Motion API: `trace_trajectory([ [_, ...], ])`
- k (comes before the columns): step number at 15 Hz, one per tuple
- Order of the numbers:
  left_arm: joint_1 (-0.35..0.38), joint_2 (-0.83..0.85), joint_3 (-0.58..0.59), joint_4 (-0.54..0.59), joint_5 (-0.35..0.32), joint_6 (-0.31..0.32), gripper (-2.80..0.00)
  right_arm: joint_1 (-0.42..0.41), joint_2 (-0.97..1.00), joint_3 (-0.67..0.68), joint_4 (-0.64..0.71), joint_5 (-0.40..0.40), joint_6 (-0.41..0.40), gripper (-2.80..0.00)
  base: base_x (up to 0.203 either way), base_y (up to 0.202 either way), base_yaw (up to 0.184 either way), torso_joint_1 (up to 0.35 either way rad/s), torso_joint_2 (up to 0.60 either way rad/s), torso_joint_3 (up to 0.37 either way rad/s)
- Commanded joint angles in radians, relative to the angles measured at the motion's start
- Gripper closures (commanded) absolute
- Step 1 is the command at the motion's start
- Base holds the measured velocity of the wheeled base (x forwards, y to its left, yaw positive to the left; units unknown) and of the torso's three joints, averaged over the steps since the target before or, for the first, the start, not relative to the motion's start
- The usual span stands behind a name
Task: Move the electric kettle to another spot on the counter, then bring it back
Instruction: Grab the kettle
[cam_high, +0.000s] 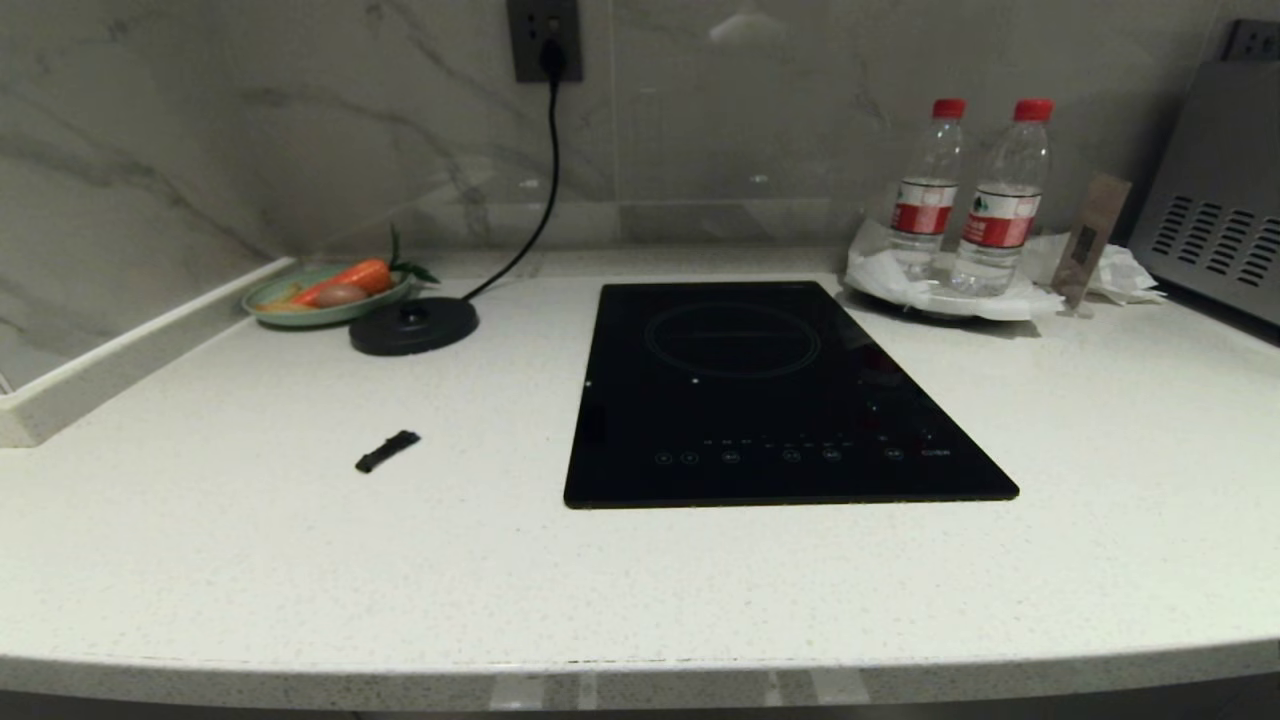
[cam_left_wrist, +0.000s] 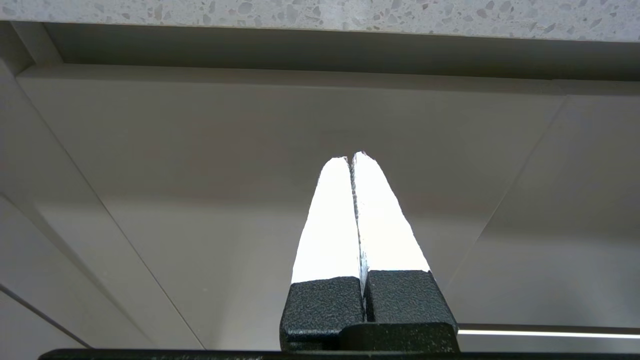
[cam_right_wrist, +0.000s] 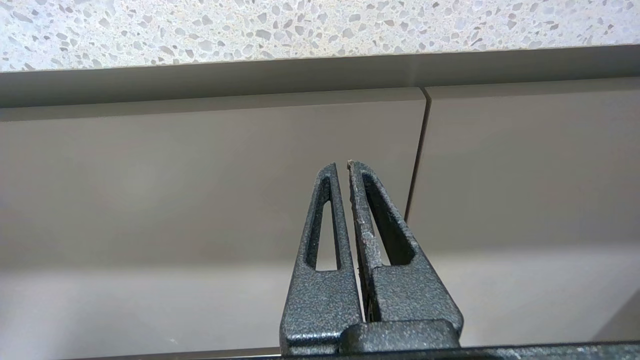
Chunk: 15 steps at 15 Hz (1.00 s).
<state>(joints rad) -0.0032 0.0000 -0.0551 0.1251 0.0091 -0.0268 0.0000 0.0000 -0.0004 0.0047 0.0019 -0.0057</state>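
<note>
Here: kettle absent | base (cam_high: 413, 325) bare on counter (cam_high: 250, 560) | left gripper (cam_left_wrist: 354, 156), right gripper (cam_right_wrist: 342, 164) clenched, empty | likely heavy, glossy; grasp handle.

The white speckled counter (cam_high: 250, 560) bore a black induction hob (cam_high: 780, 395), a round kettle base (cam_high: 413, 326), a green plate (cam_high: 300, 305), a small black strip (cam_high: 387, 451) and two water bottles (cam_high: 1003, 205) on a tray.
</note>
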Motion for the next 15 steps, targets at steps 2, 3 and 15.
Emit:
trace_trajectory([
  [2, 0.000, 0.000, 0.000, 0.001, 0.000, -0.001, 0.00, 0.000, 0.000, 0.000, 0.000, 0.001, 0.000, 0.00, 0.000, 0.000, 0.000, 0.000, 0.00, 0.000],
  [3, 0.000, 0.000, 0.000, 0.001, 0.000, -0.001, 0.00, 0.000, 0.000, 0.000, 0.000, 0.000, 0.000, 0.00, 0.000, 0.000, 0.000, 0.000, 0.00, 0.000],
  [15, 0.000, 0.000, 0.000, 0.004, 0.000, -0.001, 0.00, 0.000, 0.002, 0.000, 0.000, 0.001, 0.000, 0.00, 0.000, 0.000, 0.000, 0.007, -0.11, -0.107],
])
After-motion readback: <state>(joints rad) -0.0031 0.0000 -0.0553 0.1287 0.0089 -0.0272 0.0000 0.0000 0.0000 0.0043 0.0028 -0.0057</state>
